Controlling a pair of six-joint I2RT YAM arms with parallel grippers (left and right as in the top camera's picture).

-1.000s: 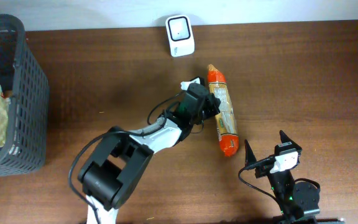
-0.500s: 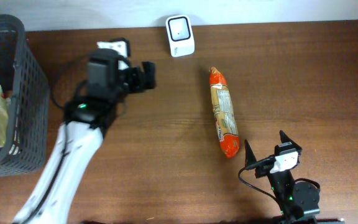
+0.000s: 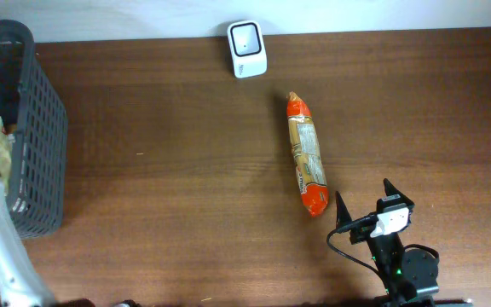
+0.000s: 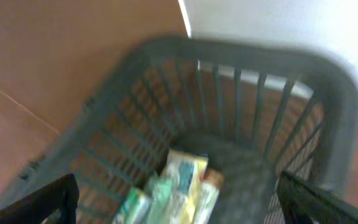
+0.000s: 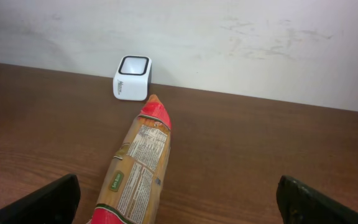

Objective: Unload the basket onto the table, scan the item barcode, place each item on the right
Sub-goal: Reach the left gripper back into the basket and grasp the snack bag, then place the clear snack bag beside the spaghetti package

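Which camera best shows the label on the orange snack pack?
Right wrist: the snack pack lies close, label panel up. Overhead shows it whole but small; left wrist sees only the basket.

Brown wooden table (image 3: pixel 186 170) with basket (image 3: pixel 45 128), scanner (image 3: pixel 247 49), snack packet (image 3: pixel 305 153)

Nothing is reading clearly: the orange packet (image 5: pixel 138 171) is showing a white panel of fine print (image 5: pixel 145 148), and the white scanner (image 5: pixel 132 78) is carrying a short line of dark lettering on its front, all too small to make out.
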